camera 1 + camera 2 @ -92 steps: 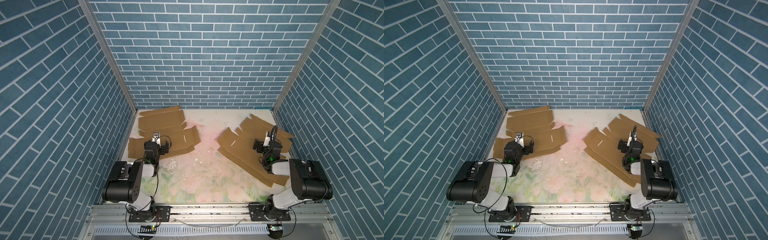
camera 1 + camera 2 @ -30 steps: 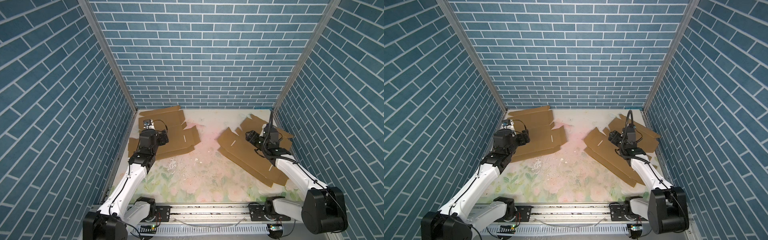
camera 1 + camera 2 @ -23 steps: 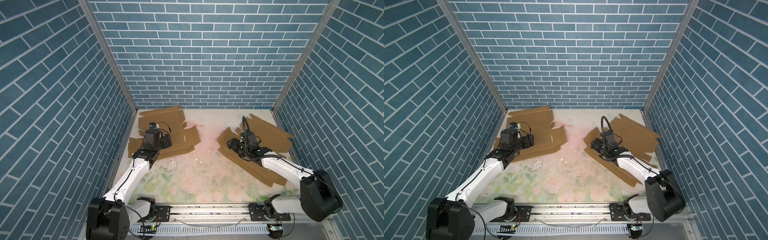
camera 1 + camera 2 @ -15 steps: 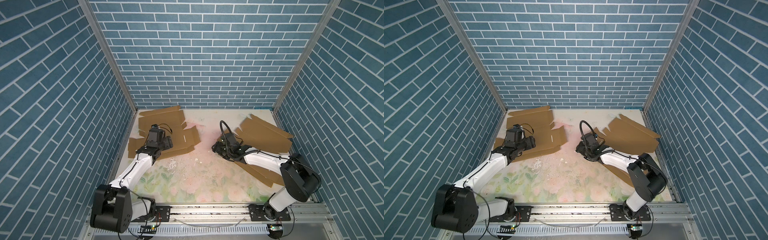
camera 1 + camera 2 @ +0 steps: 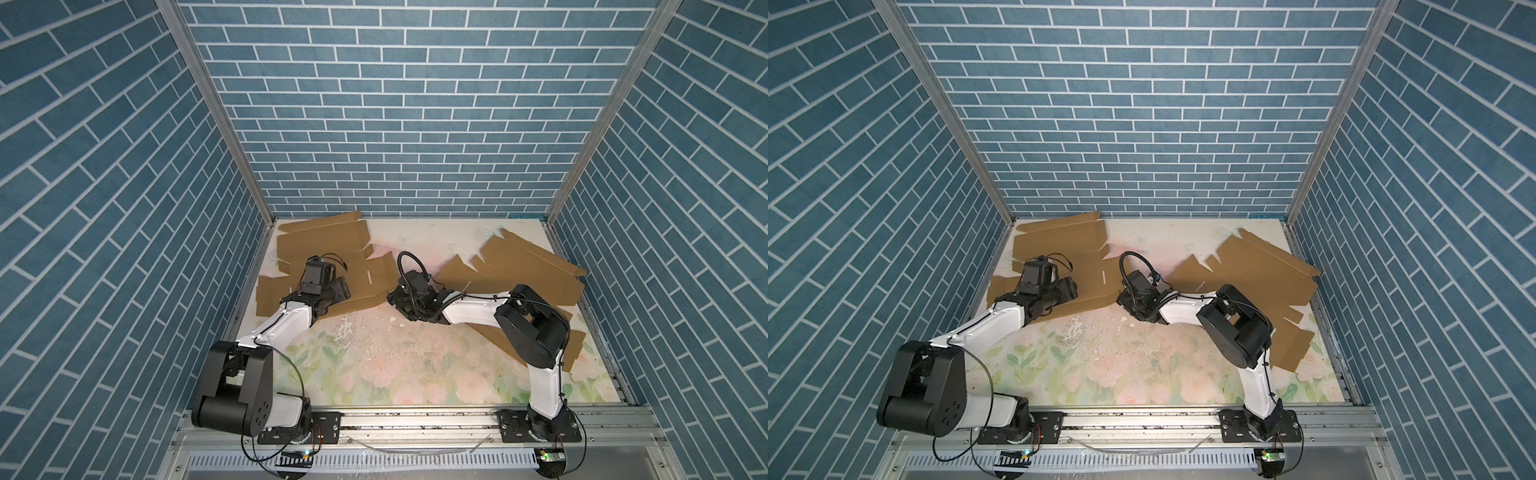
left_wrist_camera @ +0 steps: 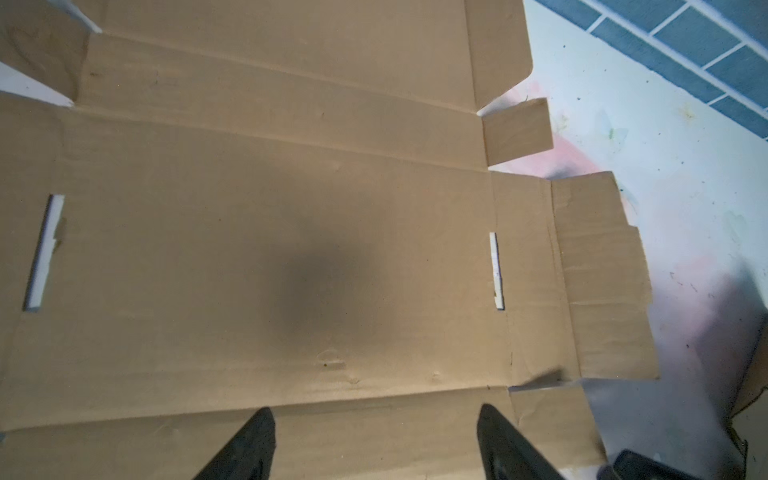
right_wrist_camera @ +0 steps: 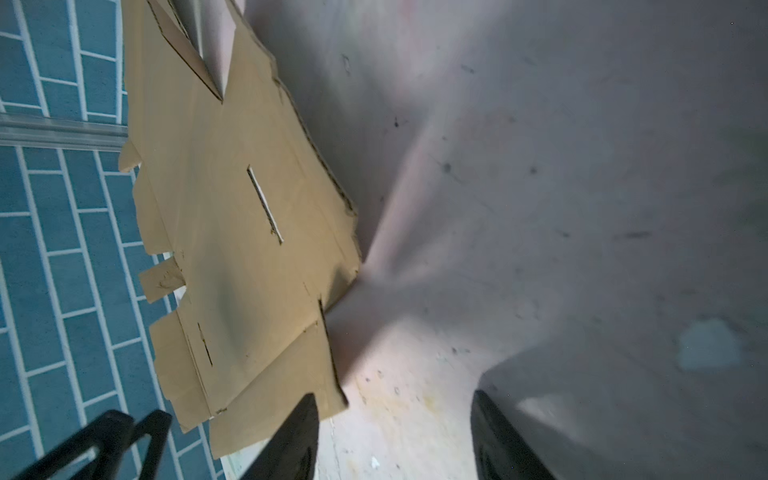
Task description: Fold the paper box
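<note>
while both arms reach low over the floral mat (image 5: 374, 365), a top view shows the left gripper (image 5: 341, 286) above the middle of the left box blank (image 5: 324, 245), which lies flat and unfolded under and beyond its fingers. the right gripper (image 5: 397, 300) sits just beside that blank's near corner, and the right box blank (image 5: 528, 266) lies flat behind its wrist, partly under the arm. in both top views the fingers are too small to judge, though the left gripper (image 5: 1069, 289) is again over the left box blank (image 5: 1059, 245) and the right gripper (image 5: 1126, 302) at its edge. from the left wrist, the two dark fingers (image 6: 255, 440) stand spread wide, with only the brown panel of the left box blank (image 6: 270, 249) below the gap and a narrow slot (image 6: 496, 270) ahead of one tip. from the right wrist, the fingers (image 7: 297, 436) are likewise apart with bare floral mat (image 7: 540, 208) between them. one finger overlaps the corner flap of the left box blank (image 7: 232, 208), and whether it touches cannot be told.
</note>
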{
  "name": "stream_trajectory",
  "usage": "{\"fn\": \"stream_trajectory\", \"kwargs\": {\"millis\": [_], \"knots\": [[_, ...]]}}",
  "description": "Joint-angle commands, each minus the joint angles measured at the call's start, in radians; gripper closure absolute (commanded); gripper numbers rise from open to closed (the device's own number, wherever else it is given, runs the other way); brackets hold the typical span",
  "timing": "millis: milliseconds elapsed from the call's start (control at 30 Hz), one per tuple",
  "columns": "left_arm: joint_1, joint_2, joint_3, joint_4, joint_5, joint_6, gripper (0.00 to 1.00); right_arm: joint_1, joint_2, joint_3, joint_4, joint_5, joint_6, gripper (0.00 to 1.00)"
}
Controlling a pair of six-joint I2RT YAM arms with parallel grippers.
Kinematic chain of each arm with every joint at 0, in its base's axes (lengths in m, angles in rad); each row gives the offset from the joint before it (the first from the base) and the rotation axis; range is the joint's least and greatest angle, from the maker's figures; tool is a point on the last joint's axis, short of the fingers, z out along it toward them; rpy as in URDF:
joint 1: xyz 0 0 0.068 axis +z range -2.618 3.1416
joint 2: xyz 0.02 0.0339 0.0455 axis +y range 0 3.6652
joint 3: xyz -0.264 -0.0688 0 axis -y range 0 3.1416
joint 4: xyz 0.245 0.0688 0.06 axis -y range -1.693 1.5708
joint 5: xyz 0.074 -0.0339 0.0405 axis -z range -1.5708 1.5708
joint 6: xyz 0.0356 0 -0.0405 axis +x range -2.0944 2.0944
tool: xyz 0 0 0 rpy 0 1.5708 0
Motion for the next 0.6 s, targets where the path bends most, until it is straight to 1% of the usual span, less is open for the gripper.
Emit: {"fn": "stream_trajectory", "kwargs": {"millis": [0, 200, 467, 567], "knots": [[-0.001, -0.012, -0.022, 0.017, 0.007, -0.02, 0.23, 0.01, 0.054, 0.079, 0.02, 0.044, 0.098, 0.46], [0.0, -0.07, -0.01, -0.035, 0.019, -0.002, 0.23, 0.022, 0.114, 0.11, 0.049, 0.056, 0.165, 0.58], [0.0, -0.135, 0.032, -0.086, 0.034, 0.006, 0.23, 0.049, 0.154, 0.14, 0.058, 0.026, 0.197, 0.7], [0.0, -0.146, 0.062, -0.111, 0.051, 0.009, 0.23, 0.048, 0.173, 0.154, 0.065, 0.007, 0.183, 0.78]]}}
